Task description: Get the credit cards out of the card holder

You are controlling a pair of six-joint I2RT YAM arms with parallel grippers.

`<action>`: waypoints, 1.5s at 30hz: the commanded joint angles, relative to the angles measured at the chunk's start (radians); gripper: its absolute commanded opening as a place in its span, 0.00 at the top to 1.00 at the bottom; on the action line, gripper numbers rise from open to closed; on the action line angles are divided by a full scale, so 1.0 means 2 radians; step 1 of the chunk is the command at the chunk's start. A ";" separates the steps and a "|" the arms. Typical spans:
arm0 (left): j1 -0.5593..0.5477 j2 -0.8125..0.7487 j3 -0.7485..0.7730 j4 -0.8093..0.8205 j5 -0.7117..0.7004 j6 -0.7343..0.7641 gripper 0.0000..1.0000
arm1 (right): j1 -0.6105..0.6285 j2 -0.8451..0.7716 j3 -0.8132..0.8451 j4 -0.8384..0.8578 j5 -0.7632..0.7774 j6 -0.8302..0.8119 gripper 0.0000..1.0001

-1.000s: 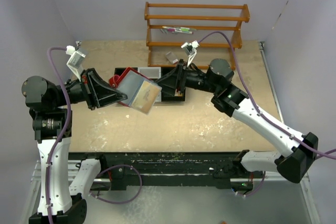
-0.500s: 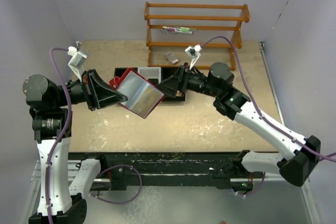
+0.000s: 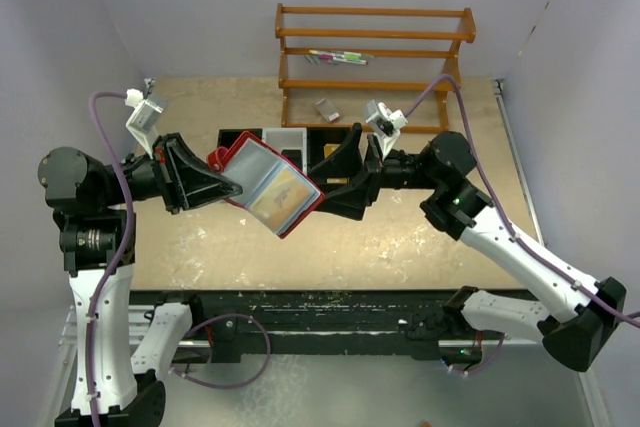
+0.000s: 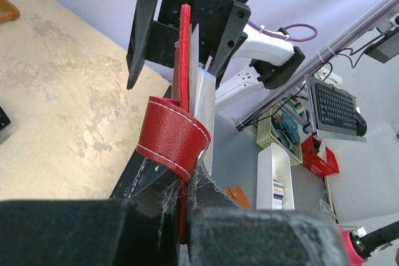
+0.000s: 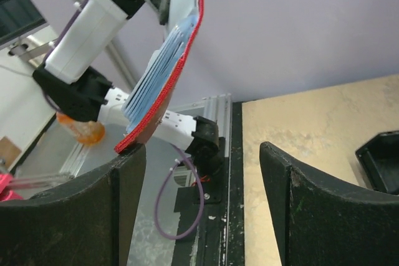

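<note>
Left end effector [image 3: 230,185] clamps one edge of the open card holder [image 3: 275,187] — right end effector [image 3: 338,179] gapes wide, just beside it.

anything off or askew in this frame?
Nothing spilled or damaged. The red card holder is off the table, tilted and hanging open, clamped near its snap tab by the left gripper. Its clear sleeves fan out loosely. The right gripper sits by the opposite edge, jaws open and empty.
</note>
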 commanded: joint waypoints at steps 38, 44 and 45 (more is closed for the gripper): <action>0.001 0.003 0.023 0.037 -0.003 -0.024 1.00 | -0.001 0.015 0.032 0.120 -0.050 0.027 0.60; 0.001 0.008 0.022 0.037 -0.008 -0.024 1.00 | -0.001 0.013 0.022 0.134 -0.047 0.029 0.61; 0.001 0.010 0.022 0.038 -0.009 -0.024 1.00 | -0.001 0.012 0.021 0.134 -0.046 0.028 0.61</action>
